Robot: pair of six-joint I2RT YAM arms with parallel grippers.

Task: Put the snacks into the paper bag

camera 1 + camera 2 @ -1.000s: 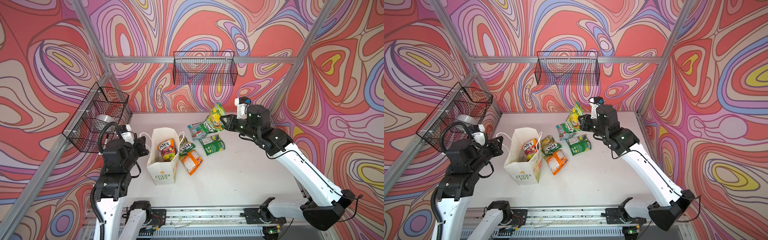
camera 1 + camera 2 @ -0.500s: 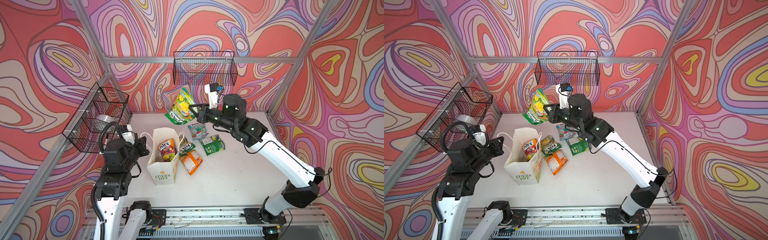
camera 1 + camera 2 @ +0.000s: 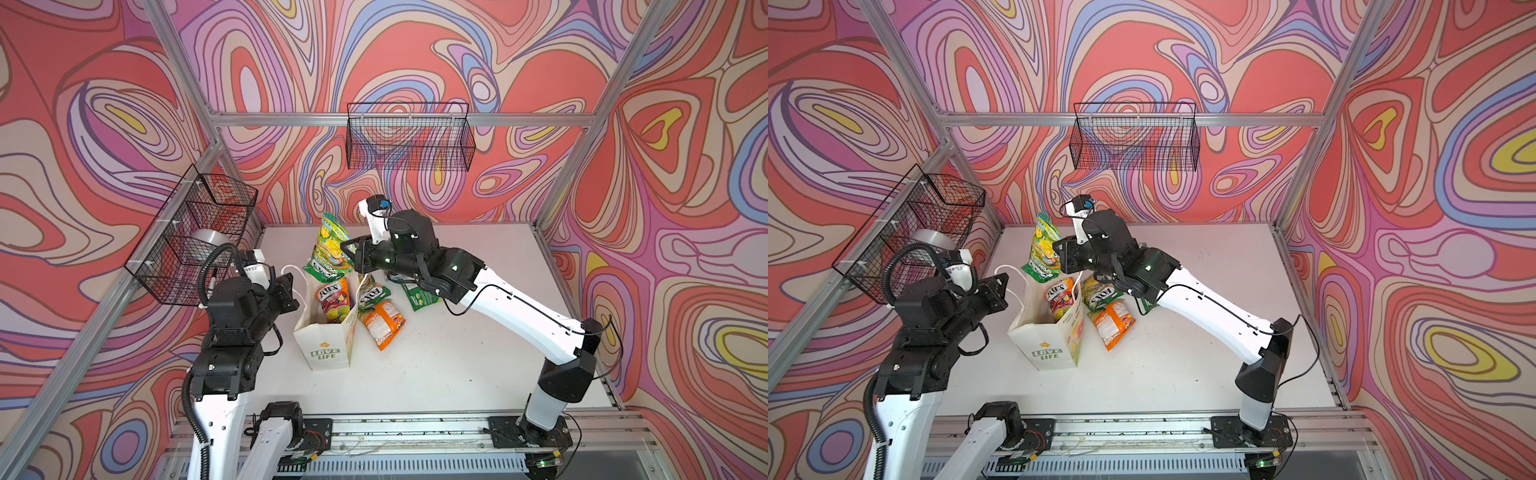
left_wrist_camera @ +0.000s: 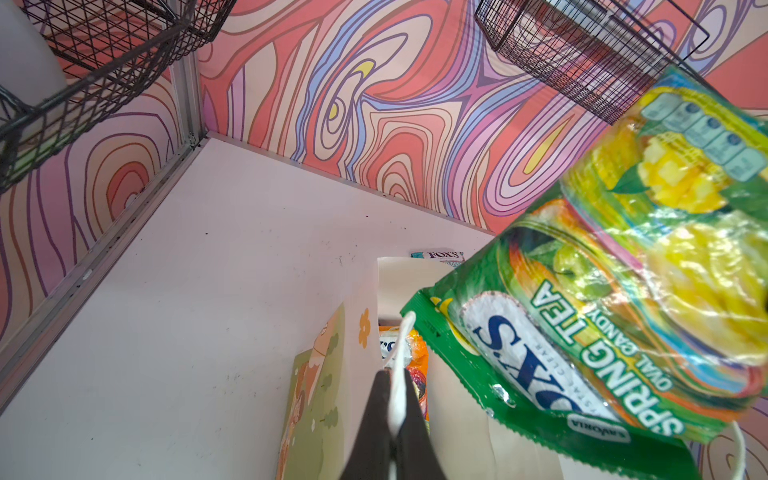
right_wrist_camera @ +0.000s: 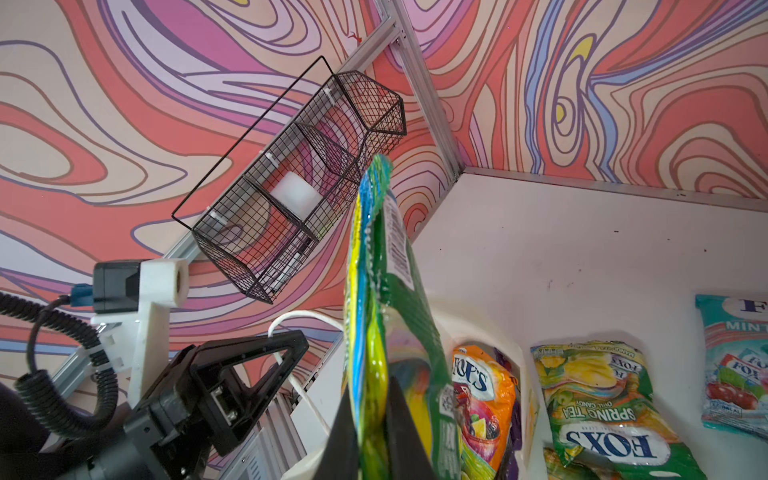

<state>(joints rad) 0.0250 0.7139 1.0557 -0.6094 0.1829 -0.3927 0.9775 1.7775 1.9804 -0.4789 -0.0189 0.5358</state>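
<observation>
Over the paper bag [image 3: 316, 334], right gripper [image 3: 348, 254] clamps snack [image 3: 328, 249]; left gripper [image 4: 392, 384] pinches handle [image 4: 402, 349]

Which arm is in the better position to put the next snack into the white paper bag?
Right. The right hand grips the green Spring Tea candy packet above the white paper bag's open mouth. The left hand is shut on the bag's white cord handle, steadying it.

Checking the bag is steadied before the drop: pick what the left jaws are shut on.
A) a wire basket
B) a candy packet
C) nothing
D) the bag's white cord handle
D: in the left wrist view the jaws are closed on the white cord handle of the paper bag; the green packet is in the right jaws.
</observation>
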